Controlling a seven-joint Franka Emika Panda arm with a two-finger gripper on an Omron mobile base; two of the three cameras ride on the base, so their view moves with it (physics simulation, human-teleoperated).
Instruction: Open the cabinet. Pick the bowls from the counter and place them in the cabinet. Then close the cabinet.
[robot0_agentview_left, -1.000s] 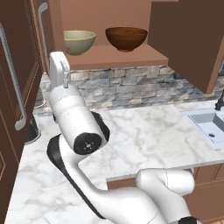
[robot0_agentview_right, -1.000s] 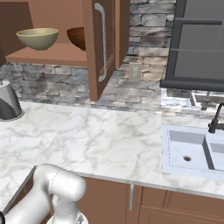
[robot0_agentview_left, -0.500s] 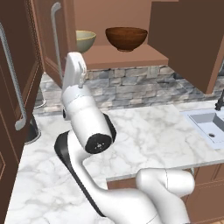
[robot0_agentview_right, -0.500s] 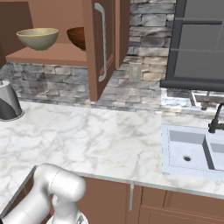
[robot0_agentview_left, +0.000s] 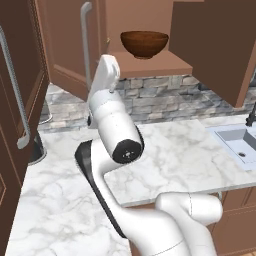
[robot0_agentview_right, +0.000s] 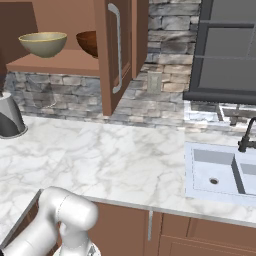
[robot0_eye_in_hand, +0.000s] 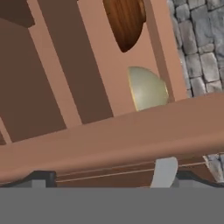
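The cabinet (robot0_agentview_right: 65, 60) stands open above the marble surface (robot0_agentview_right: 125, 160), and both bowls sit on its shelf. In the right base view the pale bowl (robot0_agentview_right: 43, 43) is at about 10 o'clock of the picture, with the dark wooden bowl (robot0_agentview_right: 88, 43) just beside it toward 3 o'clock, partly hidden behind the open right door (robot0_agentview_right: 120, 50) and its long silver handle (robot0_agentview_right: 116, 47). That door swings out over the surface.

In the left base view the wooden bowl (robot0_agentview_left: 144, 43) shows whole near 12 o'clock on the shelf, while the white arm (robot0_agentview_left: 112, 125) rises in front of the shelf's left part and the open left door covers the spot where the pale bowl sits. The left door (robot0_agentview_left: 75, 45), with its silver handle (robot0_agentview_left: 86, 45), stands open at 11 o'clock of the arm.

The hand view, rolled sideways, looks past a brown door edge into the cabinet: the pale bowl (robot0_eye_in_hand: 148, 88) near the centre, the wooden bowl (robot0_eye_in_hand: 127, 22) toward 12 o'clock, apart from each other. The tool (robot0_eye_in_hand: 109, 180) is open wide, its two dark tips far apart at the bottom; a silver handle end (robot0_eye_in_hand: 164, 173) shows between the tips.

Around it: a grey kettle (robot0_agentview_right: 10, 117) at 9 o'clock on the surface, a sink (robot0_agentview_right: 220, 172) with a dark tap (robot0_agentview_right: 247, 135) at 3 o'clock, a stone back wall (robot0_agentview_right: 165, 65), and a black-framed unit (robot0_agentview_right: 227, 45) at 2 o'clock.
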